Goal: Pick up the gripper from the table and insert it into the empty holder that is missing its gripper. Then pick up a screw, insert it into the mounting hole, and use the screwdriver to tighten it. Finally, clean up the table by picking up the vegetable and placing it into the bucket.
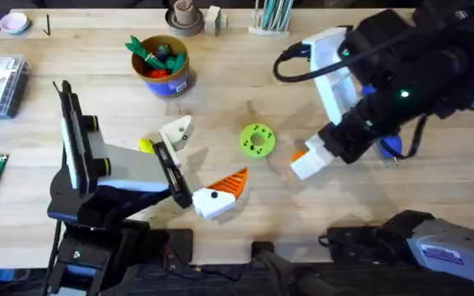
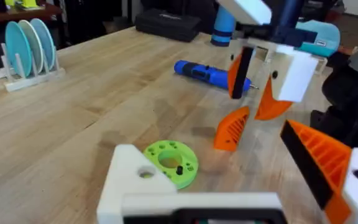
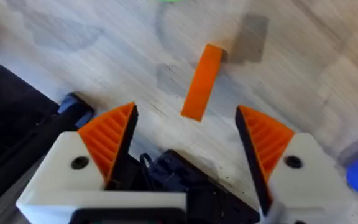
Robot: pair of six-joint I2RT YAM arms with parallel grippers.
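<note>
Screwdriver (image 1: 389, 146) mostly hidden beneath the right arm. Vegetable (image 1: 145, 145) partly covered by the left gripper (image 1: 194, 168).

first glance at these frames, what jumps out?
The right gripper hangs open just over the small orange gripper lying on the table, right of the green disc. At lower left the left gripper shows one orange tip and one bare white holder. The bucket of toy vegetables stands toward the back.
</note>
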